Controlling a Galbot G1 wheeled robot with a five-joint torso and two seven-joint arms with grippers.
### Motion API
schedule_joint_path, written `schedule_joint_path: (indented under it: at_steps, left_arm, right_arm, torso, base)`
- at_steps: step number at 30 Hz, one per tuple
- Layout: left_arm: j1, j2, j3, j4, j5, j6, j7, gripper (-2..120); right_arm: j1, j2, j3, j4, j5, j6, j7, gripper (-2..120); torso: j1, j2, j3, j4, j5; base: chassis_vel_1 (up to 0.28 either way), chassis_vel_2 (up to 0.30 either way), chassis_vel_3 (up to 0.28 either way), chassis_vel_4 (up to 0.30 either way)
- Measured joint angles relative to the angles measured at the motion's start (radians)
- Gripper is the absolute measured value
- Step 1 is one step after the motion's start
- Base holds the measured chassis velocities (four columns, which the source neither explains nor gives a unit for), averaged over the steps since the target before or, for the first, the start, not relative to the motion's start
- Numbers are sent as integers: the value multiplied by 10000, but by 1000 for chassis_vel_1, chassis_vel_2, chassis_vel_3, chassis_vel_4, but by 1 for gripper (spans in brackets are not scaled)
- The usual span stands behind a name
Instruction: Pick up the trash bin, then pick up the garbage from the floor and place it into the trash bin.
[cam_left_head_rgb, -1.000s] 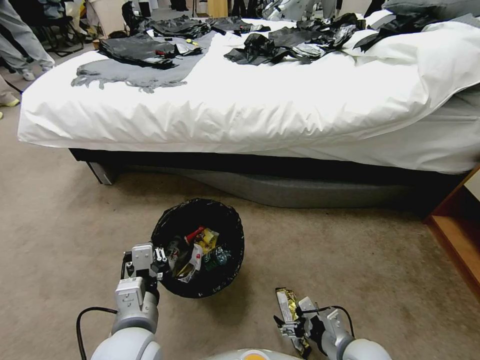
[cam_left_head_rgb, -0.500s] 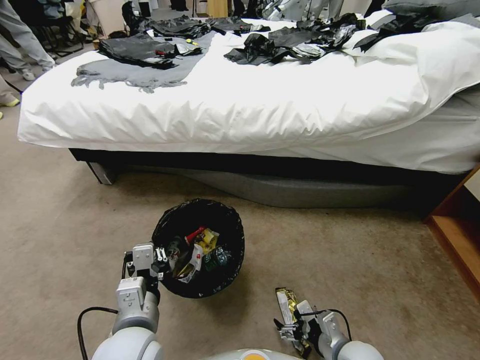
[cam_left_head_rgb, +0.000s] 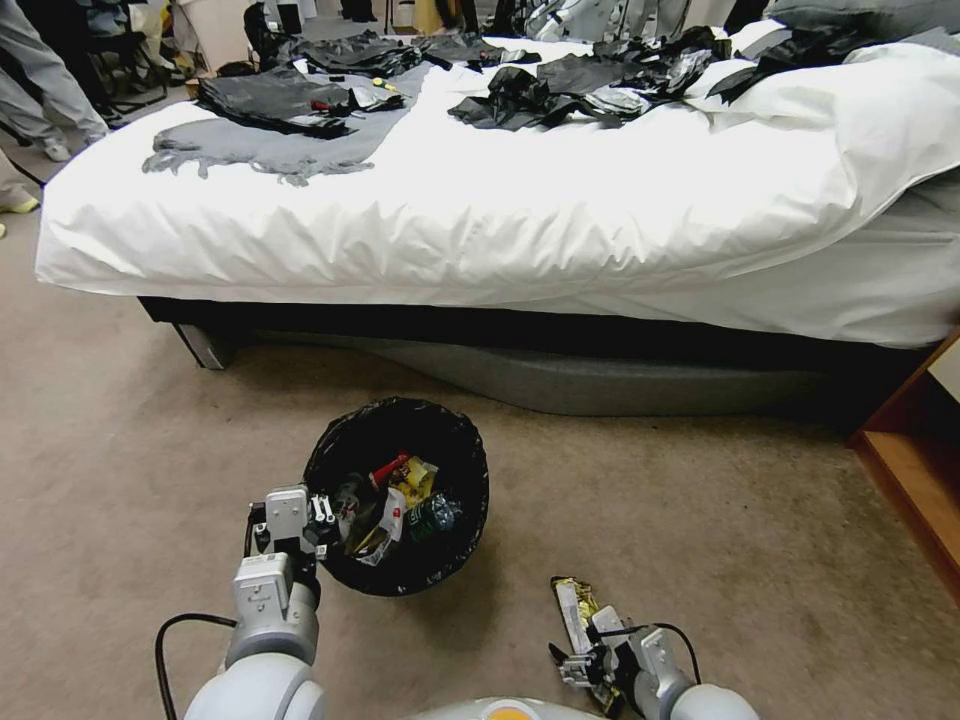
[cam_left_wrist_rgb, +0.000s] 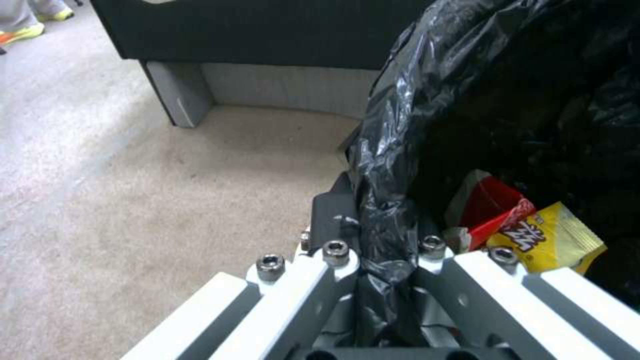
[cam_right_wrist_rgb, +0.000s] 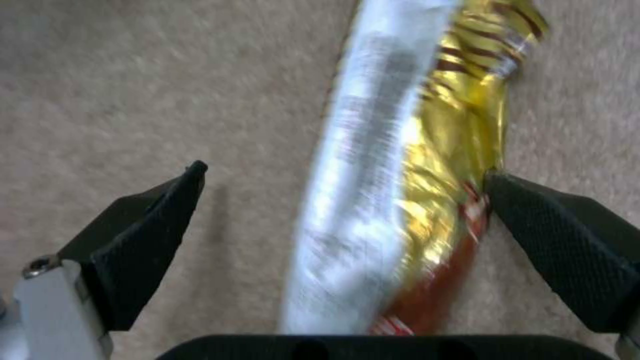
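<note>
My right gripper (cam_right_wrist_rgb: 343, 200) gapes wide around the shiny wrapper (cam_right_wrist_rgb: 393, 165), perhaps touching one side; left gripper (cam_left_wrist_rgb: 380, 260) pinches the trash bin (cam_left_head_rgb: 400, 495) rim.

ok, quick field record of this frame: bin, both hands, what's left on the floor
trash bin: on the carpet in front of the bed, black liner over the rim; litter inside, including a red packet and a yellow wrapper
left hand: at the bin's near-left rim, shut on the liner-covered rim
right hand: low over the carpet, open, fingers either side of the gold and silver wrapper
gold and silver wrapper: flat on the carpet, right of the bin, not gripped
bed: behind the bin, white cover, dark bags on top
</note>
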Motion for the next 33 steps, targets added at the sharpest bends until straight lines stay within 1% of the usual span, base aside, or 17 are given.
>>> schedule_joint_path:
  at_steps: [10, 16, 18, 19, 20, 21, 23, 24, 26, 27, 28, 30, 31, 33]
  left_arm:
    - [11, 7, -10, -17, 2, 7, 2, 1]
    - [50, 13, -17, -57, 2, 10, 0, 1]
    - [52, 14, -17, -73, 2, 10, -2, 1]
    - [53, 15, -14, -74, 3, 10, -2, 1]
    - [50, 11, -7, -76, 7, 12, -2, 1]
    - [50, 11, -7, -76, 7, 12, -2, 1]
    - [39, 3, 14, -76, 32, 16, -6, 1]
    - [39, 3, 14, -76, 32, 16, -6, 1]
    - [50, 3, 45, -76, 44, 16, -6, 1]
    - [50, 3, 45, -76, 44, 16, -6, 1]
    - [57, 4, 48, -76, 47, 16, -6, 1]
    - [67, 10, 47, -80, 49, 16, -6, 1]
    - [67, 10, 47, -80, 49, 16, -6, 1]
    - [80, 14, 47, -83, 49, 17, -6, 1]
  right_arm:
    - [197, 124, -1, -497, -103, 130, -86, 100]
    - [281, 217, 13, -769, -283, 354, -212, 100]
    - [283, 216, 24, -782, -307, 407, -233, 99]
    - [292, 209, 56, -787, -327, 434, -240, 97]
    - [295, 195, 81, -786, -334, 444, -241, 96]
    - [295, 195, 81, -786, -334, 444, -241, 96]
    - [290, 167, 133, -753, -345, 448, -239, 91]
    - [290, 167, 133, -753, -345, 448, -239, 91]
    - [280, 149, 161, -745, -369, 468, -238, 82]
    - [280, 149, 161, -745, -369, 468, -238, 82]
    - [269, 139, 191, -744, -399, 494, -241, 75]
    - [255, 128, 222, -746, -468, 550, -262, 69]
    - [255, 128, 222, -746, -468, 550, -262, 69]
    - [249, 122, 249, -769, -544, 625, -289, 61]
  torso:
    - [0, 2, -1, 1, -3]
    - [-1, 4, -2, -4, -5]
    - [-1, 3, -2, -3, -4]
    - [-1, 3, -2, -2, 2]
    - [-1, 3, -1, 4, 2]
    - [-1, 3, -1, 4, 2]
    - [0, 3, -1, -2, -3]
    - [0, 3, -1, -2, -3]
    - [0, 4, -1, -6, -8]
    - [0, 4, -1, -6, -8]
    - [-1, 4, -2, -6, -11]
    - [0, 3, -2, -6, -9]
    - [0, 3, -2, -6, -9]
    - [0, 3, -1, 0, -4]
  base:
    - [0, 0, 0, 0]
    - [0, 0, 0, 0]
    - [0, 0, 0, 0]
    - [0, 0, 0, 0]
    - [0, 0, 0, 0]
    - [0, 0, 0, 0]
    - [0, 0, 0, 0]
    - [0, 0, 0, 0]
    - [0, 0, 0, 0]
    - [0, 0, 0, 0]
    - [0, 0, 0, 0]
    - [0, 0, 0, 0]
    - [0, 0, 0, 0]
    - [0, 0, 0, 0]
